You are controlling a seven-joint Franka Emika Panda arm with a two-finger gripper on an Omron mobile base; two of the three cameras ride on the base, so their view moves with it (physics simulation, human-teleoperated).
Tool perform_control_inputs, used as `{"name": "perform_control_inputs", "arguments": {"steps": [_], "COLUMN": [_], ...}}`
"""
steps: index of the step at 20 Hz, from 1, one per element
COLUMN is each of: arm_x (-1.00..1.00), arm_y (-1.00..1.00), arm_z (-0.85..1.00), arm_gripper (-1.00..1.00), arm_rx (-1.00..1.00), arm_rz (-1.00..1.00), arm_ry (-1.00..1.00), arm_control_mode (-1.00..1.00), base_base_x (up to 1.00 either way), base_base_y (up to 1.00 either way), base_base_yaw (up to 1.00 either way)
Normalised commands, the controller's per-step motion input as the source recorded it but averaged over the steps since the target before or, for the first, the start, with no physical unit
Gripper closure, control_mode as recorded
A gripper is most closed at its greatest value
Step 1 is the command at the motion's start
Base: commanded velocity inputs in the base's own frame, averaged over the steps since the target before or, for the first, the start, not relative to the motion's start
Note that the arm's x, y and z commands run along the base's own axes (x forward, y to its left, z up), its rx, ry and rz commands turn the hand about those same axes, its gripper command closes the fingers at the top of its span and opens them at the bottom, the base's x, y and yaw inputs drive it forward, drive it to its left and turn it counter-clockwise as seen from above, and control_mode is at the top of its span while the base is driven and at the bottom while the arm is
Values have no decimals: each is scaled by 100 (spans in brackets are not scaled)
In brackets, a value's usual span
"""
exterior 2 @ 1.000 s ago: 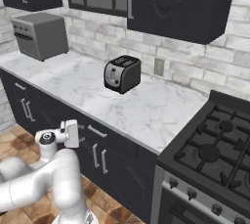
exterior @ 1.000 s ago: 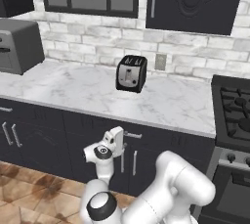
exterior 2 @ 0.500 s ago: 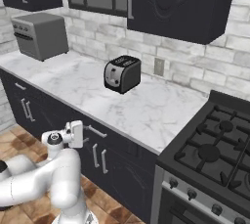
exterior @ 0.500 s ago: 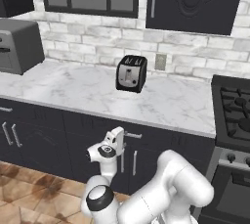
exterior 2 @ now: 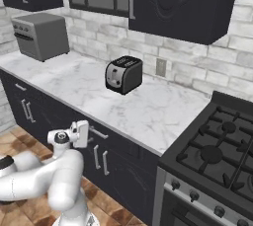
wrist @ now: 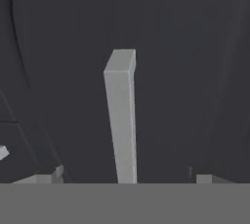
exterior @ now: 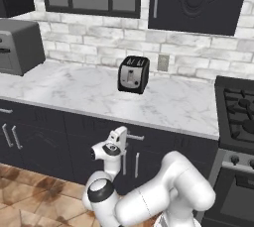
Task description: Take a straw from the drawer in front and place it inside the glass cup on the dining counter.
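One small advance has brought the gripper (exterior: 123,135), wide open and empty, close before the drawer (exterior: 149,139) handle (wrist: 121,120), ready for grasping.

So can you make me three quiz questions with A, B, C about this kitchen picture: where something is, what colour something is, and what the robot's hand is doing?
1. Where does the small black toaster stand?
A. on the stove
B. on the white marble worktop
C. on the floor

2. What colour are the cabinet fronts under the worktop?
A. dark charcoal
B. red
C. yellow

3. How is the robot's two-finger gripper?
A. shut on a cup
B. shut on a straw
C. open, holding nothing

Answers: 1 B, the toaster sits on the marble by the brick wall. 2 A, the drawer front and doors are dark. 3 C, its finger tips stand apart on either side of the silver bar handle, nothing between them.
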Motion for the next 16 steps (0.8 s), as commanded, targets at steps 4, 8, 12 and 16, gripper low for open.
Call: {"name": "perform_control_inputs", "arguments": {"steps": [4,8,12,16], "arm_x": [33,33,29,24], "arm_y": [0,0,0,0], "arm_z": [-28,-33,-40,-42], "arm_gripper": [-100,-100,-100,-100], "arm_rx": [0,0,0,-3], "arm_rz": [0,0,0,0], "arm_ry": [0,0,-5,-14], "arm_control_mode": [-100,-100,-100,-100], "base_base_x": [0,0,0,0], "base_base_y": [0,0,0,0], "base_base_yaw": [0,0,0,0]}}
